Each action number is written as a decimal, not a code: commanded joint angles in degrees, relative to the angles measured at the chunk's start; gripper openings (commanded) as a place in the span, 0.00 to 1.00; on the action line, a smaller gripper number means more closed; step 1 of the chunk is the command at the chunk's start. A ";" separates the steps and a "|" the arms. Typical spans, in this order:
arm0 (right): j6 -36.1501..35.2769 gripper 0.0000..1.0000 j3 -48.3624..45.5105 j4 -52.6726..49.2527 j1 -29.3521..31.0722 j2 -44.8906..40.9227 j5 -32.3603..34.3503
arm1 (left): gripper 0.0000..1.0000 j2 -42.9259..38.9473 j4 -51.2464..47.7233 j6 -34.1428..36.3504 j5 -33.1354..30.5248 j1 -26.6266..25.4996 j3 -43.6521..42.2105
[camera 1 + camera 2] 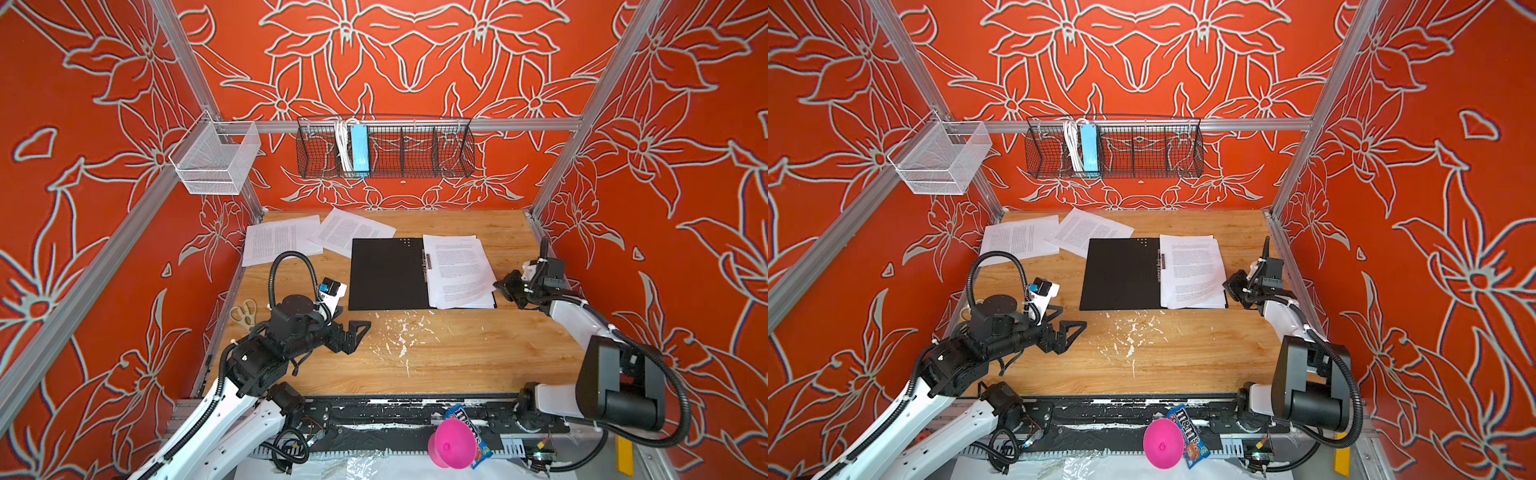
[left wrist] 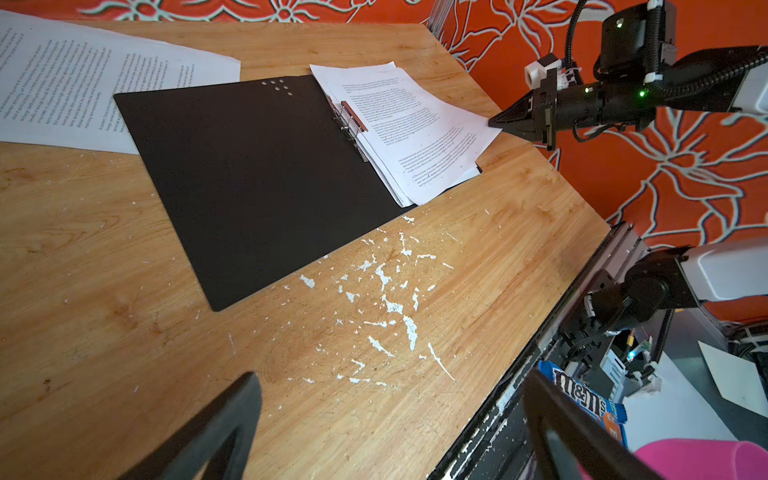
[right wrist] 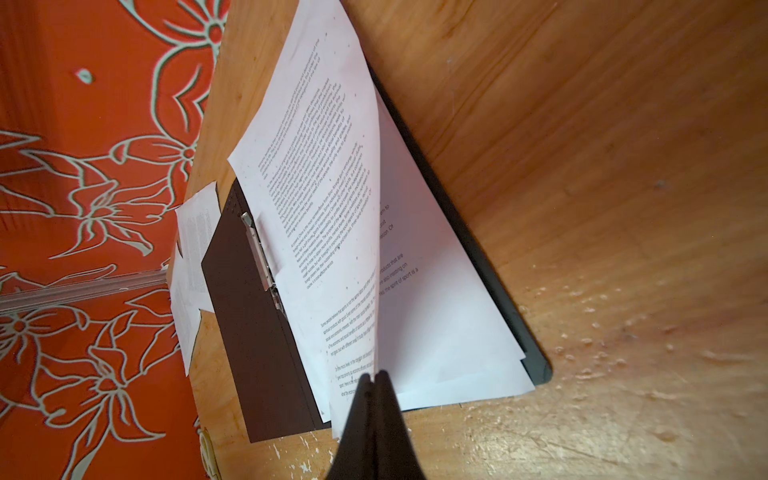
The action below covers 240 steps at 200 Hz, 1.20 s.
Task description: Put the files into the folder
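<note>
Folder: the folder (image 1: 388, 274) lies open, black inside up, mid-surface toward 12 o'clock. Its metal clip (image 2: 351, 124) runs along the spine.
Files: the files (image 1: 459, 270) sit fanned in a stack on the folder's 3 o'clock half. Two loose sheets (image 1: 282, 241) lie at 10–11 o'clock, one with a corner under the folder.
Right gripper: the right gripper (image 3: 376, 376) is at the stack's 3 o'clock edge, pinched on the top sheet (image 3: 324, 187), which is lifted and curled.
Left gripper: the left gripper (image 1: 354, 316) has its jaws wide and holds nothing, near the folder's 7 o'clock corner.
Around: scissors (image 1: 245, 313) at 9 o'clock by the left arm; white flecks (image 1: 399, 332) at the folder's 6 o'clock; black wire basket (image 1: 415, 151) holding a power strip (image 1: 359, 149) on the 12 o'clock wall; white mesh basket (image 1: 216, 160) at 10; pink cone (image 1: 453, 442) and candy bag (image 2: 582, 399) past the 6 o'clock edge.
Open room: the surface (image 1: 457, 357) is bare wood from the folder to 6 o'clock. The 3 o'clock strip is narrow and taken up by the right arm.
Writing: "m&m's" on the bag; "the spirit of sport is a" on a lower sheet; the rest is too small to read.
</note>
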 commanded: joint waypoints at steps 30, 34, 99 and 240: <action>3.46 0.00 -1.13 4.70 2.38 -0.49 3.04 | 0.98 0.42 0.29 -1.08 0.91 0.31 -0.36; 3.69 0.00 -1.16 4.96 2.51 -0.38 3.12 | 0.98 0.44 0.29 -1.02 0.96 0.30 -0.36; 4.99 0.00 -1.42 7.03 4.82 1.11 3.85 | 0.98 1.12 0.16 -0.93 1.28 0.31 -0.36; 2.10 0.00 -0.28 5.83 5.67 2.45 2.56 | 0.98 1.55 0.07 -0.65 1.73 0.31 -0.35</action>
